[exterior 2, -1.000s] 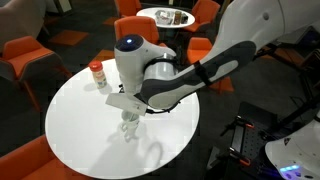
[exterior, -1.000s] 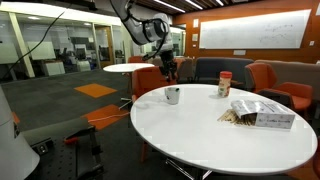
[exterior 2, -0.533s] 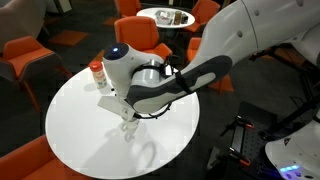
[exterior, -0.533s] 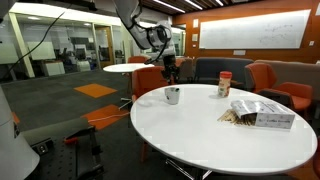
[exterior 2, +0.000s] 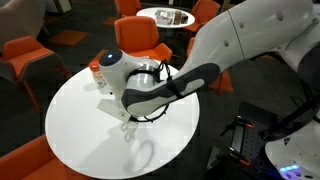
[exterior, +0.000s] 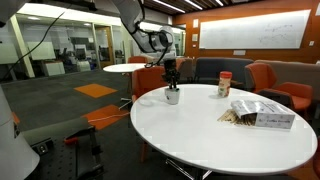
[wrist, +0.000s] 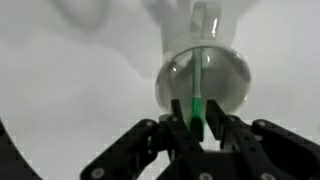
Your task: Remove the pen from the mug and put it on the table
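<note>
The arm (exterior: 140,25) has been coming down over the last second, and its wrist is now hanging right above the mug. The big round white table (exterior: 225,145) is sitting steady beneath it. The mug (exterior: 172,96) is standing upright near the table's rim, at about ten o'clock on the tabletop in that exterior view. The gripper (wrist: 198,126) is reaching into the mug's mouth from six o'clock in the wrist view. Its jaws are standing a little spread, one either side of the pen (wrist: 198,85), not visibly pinching it yet. The pen is still standing inside the mug, pointing toward twelve o'clock and close to centred between the fingers.

To my eye the grasp is what's being set up. It's looking wise to keep the pen centred, close gently on its upper part, then lift straight up. That way the tip is clearing the rim without dragging the light mug along or tipping it.
</note>
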Tool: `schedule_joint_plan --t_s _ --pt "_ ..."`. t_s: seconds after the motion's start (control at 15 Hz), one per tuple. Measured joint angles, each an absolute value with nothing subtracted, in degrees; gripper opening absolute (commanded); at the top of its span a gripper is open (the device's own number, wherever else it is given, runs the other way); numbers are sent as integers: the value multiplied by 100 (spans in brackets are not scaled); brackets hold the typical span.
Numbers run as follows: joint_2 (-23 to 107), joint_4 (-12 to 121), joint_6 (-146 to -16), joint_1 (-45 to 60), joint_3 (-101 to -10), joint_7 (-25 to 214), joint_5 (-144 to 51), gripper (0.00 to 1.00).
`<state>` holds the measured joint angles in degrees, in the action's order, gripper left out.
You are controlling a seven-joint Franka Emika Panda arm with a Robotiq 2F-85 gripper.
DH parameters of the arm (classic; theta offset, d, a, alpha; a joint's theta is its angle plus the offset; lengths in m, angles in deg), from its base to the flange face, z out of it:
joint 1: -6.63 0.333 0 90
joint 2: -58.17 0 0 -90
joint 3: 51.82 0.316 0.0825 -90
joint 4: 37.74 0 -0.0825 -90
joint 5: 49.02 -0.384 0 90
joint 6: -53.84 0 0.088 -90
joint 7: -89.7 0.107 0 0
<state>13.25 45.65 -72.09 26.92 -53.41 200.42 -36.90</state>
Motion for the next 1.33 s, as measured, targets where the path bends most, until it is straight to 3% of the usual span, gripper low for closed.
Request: schedule_joint_plan --t_s 0.13,0.6,0.8,0.87,0.93,1.33 --pt "1220 4491 -7187 2698 -5343 20074 -3691 27" --pt "914 4134 -7067 2760 -5443 20189 -3691 33" --pt "796 3984 -6982 2775 -5468 20258 -3691 16" --pt "761 3934 -6944 2778 -5477 20261 -3691 4" --pt "730 3882 -6908 2781 -5489 20261 -3691 0" --pt "643 3637 -6828 2806 -5533 20262 -3699 3"
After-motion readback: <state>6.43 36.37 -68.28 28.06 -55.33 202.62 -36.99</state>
